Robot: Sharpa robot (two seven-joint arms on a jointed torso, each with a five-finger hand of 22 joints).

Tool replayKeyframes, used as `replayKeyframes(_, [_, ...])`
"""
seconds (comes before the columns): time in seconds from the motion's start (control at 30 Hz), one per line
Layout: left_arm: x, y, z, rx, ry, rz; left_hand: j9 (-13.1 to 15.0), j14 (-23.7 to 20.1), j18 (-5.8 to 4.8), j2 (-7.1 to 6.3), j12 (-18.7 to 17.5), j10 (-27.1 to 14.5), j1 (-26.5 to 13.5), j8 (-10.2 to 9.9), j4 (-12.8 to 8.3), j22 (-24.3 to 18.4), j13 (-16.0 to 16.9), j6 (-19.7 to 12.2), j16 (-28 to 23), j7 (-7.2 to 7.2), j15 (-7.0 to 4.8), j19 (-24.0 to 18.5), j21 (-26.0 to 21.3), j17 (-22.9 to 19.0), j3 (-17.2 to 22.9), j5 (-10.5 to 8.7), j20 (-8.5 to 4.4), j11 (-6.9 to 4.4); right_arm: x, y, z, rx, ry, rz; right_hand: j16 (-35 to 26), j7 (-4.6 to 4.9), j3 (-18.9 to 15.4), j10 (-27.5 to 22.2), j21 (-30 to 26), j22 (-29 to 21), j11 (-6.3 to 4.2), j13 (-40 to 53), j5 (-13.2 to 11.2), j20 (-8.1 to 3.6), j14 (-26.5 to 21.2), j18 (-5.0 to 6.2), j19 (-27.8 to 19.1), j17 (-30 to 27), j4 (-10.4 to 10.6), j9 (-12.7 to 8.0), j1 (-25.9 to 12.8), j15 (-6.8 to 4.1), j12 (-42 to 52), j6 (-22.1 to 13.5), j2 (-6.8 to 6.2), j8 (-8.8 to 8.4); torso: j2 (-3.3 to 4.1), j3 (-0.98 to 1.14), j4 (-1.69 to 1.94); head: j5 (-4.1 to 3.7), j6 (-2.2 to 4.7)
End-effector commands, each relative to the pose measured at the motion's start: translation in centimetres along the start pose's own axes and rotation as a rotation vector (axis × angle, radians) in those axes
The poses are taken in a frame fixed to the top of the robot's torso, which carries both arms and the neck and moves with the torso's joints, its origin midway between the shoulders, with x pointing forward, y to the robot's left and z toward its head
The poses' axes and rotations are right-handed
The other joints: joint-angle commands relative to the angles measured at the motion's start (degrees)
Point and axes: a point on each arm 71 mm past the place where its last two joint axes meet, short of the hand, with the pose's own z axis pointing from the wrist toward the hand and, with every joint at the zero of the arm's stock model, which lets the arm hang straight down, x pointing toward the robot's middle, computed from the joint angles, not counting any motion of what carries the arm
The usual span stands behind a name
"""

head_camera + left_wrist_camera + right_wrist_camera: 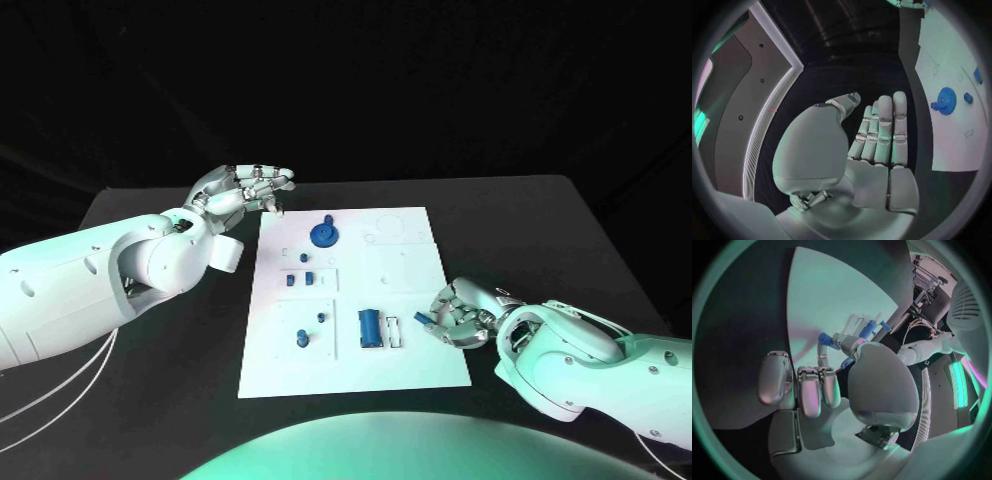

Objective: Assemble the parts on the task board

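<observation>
Left hand (pixel 245 188): raised above the black tabletop (pixel 159 210) just off the far left corner of the task board (pixel 411 365); its fingers (pixel 886 125) lie straight and side by side, holding nothing. Task board: a flat white plate in the middle of the tabletop, with shallow outlined recesses; no brand, label or legible writing can be made out on it or on any part. Parts, left to right: a small blue peg (pixel 302 337) near the board's near left, a pair of little blue pieces (pixel 299 276) in the middle band, a round blue gear-like disc (pixel 327 234) toward the far edge, and an oblong blue block (pixel 371 327) lying flat in the near band. All look like small rigid plastic mouldings, probably very light, hard and somewhat slick, so likely to skid or tip if nudged; the disc is best taken across its rim or by its raised hub, the block across its long flanks. Right hand (pixel 459 317): raised above the board's right edge, fingers curled and pinching a small blue part (pixel 824 338) at their tips, a fingertip hold that suits so slight a piece.
</observation>
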Motion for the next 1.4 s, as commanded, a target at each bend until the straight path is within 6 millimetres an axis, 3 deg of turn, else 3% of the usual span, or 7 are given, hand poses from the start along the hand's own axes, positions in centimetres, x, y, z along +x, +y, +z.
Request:
replayKeyframes(0.03, [0.3,-0.1,0.1,0.006,0.015,-0.011,0.1,-0.3,0.33,-0.03,0.2,-0.3,0.7,-0.1,0.0,0.0,0.0,-0.4,-0.3,0.19,-0.12,0.3,-0.3,-0.1,-0.4,0.01,-0.04,0.01,-0.2,0.3,0.0,0.029,0.011,0.086,0.0,-0.61,2.1,5.1,0.3,9.0,-0.17,13.7,-0.2,0.07,5.2,-0.52,0.4,11.5,-2.9,0.0,-1.1,-0.14,0.2,0.4,-0.21,0.07,-0.02,-0.07,0.04,0.02,0.01])
replayKeyframes(0.63, [0.5,-0.1,0.1,0.005,0.022,-0.014,0.1,-0.4,0.34,0.01,0.2,-0.4,0.8,-0.1,0.0,-0.1,0.0,-0.4,-0.3,0.18,-0.12,0.3,-0.3,-0.1,-0.4,0.02,-0.04,0.0,1.2,3.4,0.9,0.018,0.1,0.227,0.1,-0.63,-1.2,5.2,0.0,9.1,-0.18,13.8,-0.4,0.01,5.3,-0.49,0.5,11.6,-2.9,0.0,-5.6,-0.16,0.4,1.1,-0.76,-0.24,0.05,-0.05,0.07,0.07,0.01])
replayKeyframes(0.8, [0.5,-0.1,0.1,0.005,0.022,-0.014,0.1,-0.4,0.34,0.01,0.2,-0.4,0.8,-0.1,0.0,-0.1,0.0,-0.4,-0.3,0.18,-0.12,0.3,-0.3,-0.1,-0.4,0.02,-0.04,0.0,1.9,3.4,1.2,0.033,0.14,0.217,0.0,-0.59,-3.0,5.2,-0.3,9.1,-0.13,13.8,-0.3,0.05,5.3,-0.47,0.5,11.5,-2.3,-0.2,-7.4,-0.12,0.4,1.3,-0.7,-0.46,0.09,-0.04,0.09,0.17,0.01])
replayKeyframes(0.9, [0.5,-0.1,0.0,0.005,0.022,-0.014,0.1,-0.4,0.34,0.01,0.2,-0.4,0.8,-0.1,0.0,-0.1,0.0,-0.4,-0.3,0.18,-0.12,0.3,-0.3,-0.1,-0.4,0.02,-0.04,0.0,2.2,3.4,1.3,0.042,0.157,0.212,0.1,-0.56,-7.3,5.3,0.0,9.2,-0.11,14.0,-0.5,0.1,5.3,-0.53,0.6,11.8,-1.1,-0.2,-10.1,-0.08,0.8,1.9,-1.3,-0.5,0.07,-0.01,0.01,0.32,0.01])
replayKeyframes(1.0, [0.5,-0.1,0.0,0.004,0.022,-0.014,0.1,-0.4,0.34,0.01,0.2,-0.4,0.8,-0.1,0.0,-0.1,0.0,-0.4,-0.3,0.18,-0.12,0.3,-0.3,-0.1,-0.4,0.02,-0.04,0.0,2.4,3.3,1.4,0.052,0.169,0.206,0.2,-0.66,-8.9,5.5,0.2,9.3,-0.16,14.3,-0.4,0.05,5.4,-0.58,0.8,12.0,-0.7,-0.2,-10.4,-0.13,1.3,2.1,-0.86,-0.5,0.04,0.01,-0.04,0.36,0.01])
replayKeyframes(1.4, [0.4,-0.1,0.0,0.003,0.021,-0.014,0.1,-0.4,0.34,0.01,0.2,-0.4,0.8,-0.1,0.0,-0.1,0.0,-0.4,-0.3,0.18,-0.12,0.3,-0.3,-0.1,-0.4,0.02,-0.04,0.0,2.5,3.0,1.5,0.061,0.168,0.179,0.3,-0.89,-9.7,5.7,0.3,9.4,-0.33,14.6,-0.4,-0.01,5.4,-0.59,0.8,12.2,-0.5,-0.3,-10.3,-0.24,1.9,2.6,-0.22,-0.36,0.05,0.02,-0.07,0.34,0.01])
